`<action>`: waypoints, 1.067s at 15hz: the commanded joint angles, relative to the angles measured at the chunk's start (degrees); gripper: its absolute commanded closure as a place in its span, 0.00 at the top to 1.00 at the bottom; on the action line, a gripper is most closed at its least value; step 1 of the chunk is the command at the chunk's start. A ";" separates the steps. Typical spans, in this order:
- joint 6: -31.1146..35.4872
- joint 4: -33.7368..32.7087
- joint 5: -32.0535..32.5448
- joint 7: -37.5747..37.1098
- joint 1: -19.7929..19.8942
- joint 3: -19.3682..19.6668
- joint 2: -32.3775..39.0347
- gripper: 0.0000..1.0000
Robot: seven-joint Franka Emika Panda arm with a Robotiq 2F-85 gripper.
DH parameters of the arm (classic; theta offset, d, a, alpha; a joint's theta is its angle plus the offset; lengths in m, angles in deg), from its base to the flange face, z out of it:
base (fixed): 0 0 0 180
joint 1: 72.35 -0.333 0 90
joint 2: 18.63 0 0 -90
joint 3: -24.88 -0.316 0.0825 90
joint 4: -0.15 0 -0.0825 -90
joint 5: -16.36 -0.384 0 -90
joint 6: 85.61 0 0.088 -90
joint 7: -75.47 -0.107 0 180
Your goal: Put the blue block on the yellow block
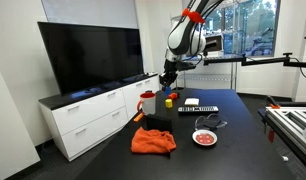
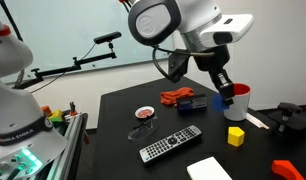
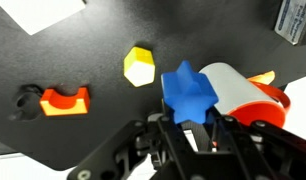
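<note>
My gripper point(image 3: 190, 125) is shut on the blue block point(image 3: 188, 92) and holds it above the black table. In an exterior view the blue block point(image 2: 224, 99) hangs at the fingertips just in front of the red mug point(image 2: 238, 97). The yellow block point(image 3: 139, 66) lies on the table, apart from the blue block; it sits below and beside the gripper in an exterior view point(image 2: 235, 136). In an exterior view the gripper point(image 1: 168, 88) hovers over the yellow block point(image 1: 169, 101) next to the red mug point(image 1: 147, 102).
An orange cloth point(image 1: 153, 141), a white-rimmed plate point(image 1: 204, 137), a remote point(image 2: 171, 144), a white pad point(image 2: 209, 169) and an orange clip point(image 3: 63, 100) lie on the table. A TV on a white cabinet point(image 1: 88, 115) stands behind.
</note>
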 commanded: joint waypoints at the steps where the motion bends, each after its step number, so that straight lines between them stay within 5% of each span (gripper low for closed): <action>1: -1.30 -0.05 2.19 1.09 -1.13 3.66 -1.43 0.08; 16: 2.12 -3.65 2.95 -0.01 -0.89 4.99 6.21 0.08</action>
